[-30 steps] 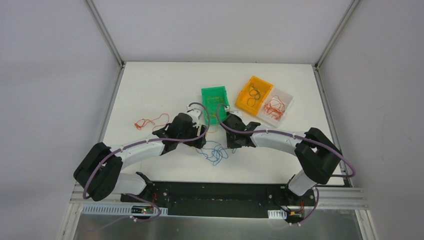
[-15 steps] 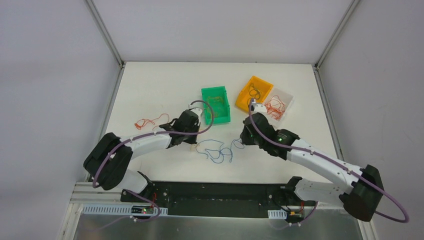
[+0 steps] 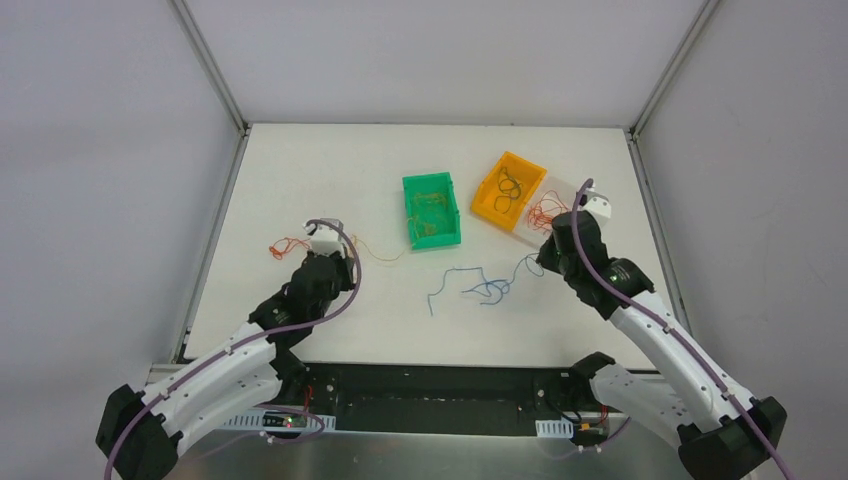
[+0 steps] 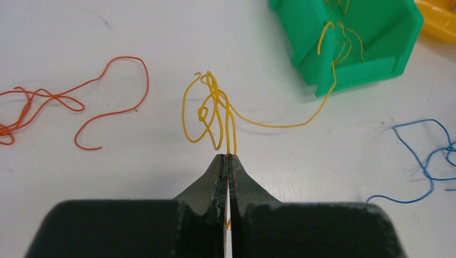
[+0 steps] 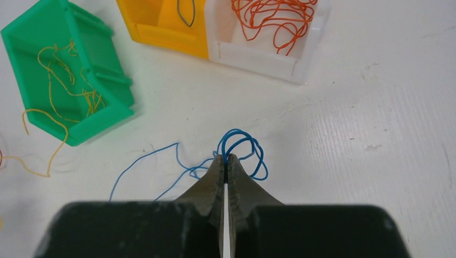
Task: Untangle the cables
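My left gripper [image 4: 228,157] is shut on a thin yellow cable [image 4: 215,91]. That cable loops in front of the tips, then trails right up to the green bin [image 4: 306,48]. In the top view the left gripper [image 3: 345,246] sits left of centre with the yellow cable [image 3: 385,256] stretched rightward. My right gripper [image 5: 226,157] is shut on a curly blue cable [image 5: 235,130]. From above, the right gripper [image 3: 543,259] holds the blue cable [image 3: 485,290], which trails left across the table. A loose orange cable [image 3: 290,245] lies at the left, also in the left wrist view [image 4: 80,102].
The green bin [image 3: 447,205] holds yellow strands. An orange-yellow bin [image 3: 487,205] with dark loops stands beside a white bin [image 3: 572,190] of orange strands at the back right. Both bins show near the right gripper: the yellow bin [image 5: 161,32], the white bin [image 5: 258,54].
The arms have drawn apart from the centre. The left one went left with the yellow cable; the right one went right with the blue cable, which is now stretched out and apart from the yellow.
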Available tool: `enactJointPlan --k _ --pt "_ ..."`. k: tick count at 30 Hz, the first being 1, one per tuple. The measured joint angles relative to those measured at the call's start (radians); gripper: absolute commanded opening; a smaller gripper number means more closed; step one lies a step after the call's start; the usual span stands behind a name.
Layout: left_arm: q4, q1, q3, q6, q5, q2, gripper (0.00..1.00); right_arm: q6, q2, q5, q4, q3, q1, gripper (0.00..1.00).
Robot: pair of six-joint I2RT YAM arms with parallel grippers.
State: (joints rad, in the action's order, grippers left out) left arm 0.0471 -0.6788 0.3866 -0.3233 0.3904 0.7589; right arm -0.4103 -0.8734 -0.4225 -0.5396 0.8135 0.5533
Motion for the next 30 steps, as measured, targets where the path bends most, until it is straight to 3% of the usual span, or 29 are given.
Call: enactJointPlan --k 6,15,24,30 --pt "-0.001 0.0 -0.067 -0.014 0.117 -0.164 0.0 0.033 -0.08 0.014 -0.018 0.107 -0.092 0.0" --pt "0.0 0.0 -0.075 -0.026 0.142 -0.195 0.0 0.091 -0.26 0.078 -0.011 0.467 -0.161 0.0" --pt "-0.005 0.0 -0.06 -0.009 -0.004 -0.168 0.0 0.101 -0.42 0.15 -0.023 0.719 -0.182 0.0" --pt "-0.06 0.0 0.155 0.002 -0.175 -0.116 0.0 0.105 -0.421 0.25 -0.039 0.722 -0.183 0.0"
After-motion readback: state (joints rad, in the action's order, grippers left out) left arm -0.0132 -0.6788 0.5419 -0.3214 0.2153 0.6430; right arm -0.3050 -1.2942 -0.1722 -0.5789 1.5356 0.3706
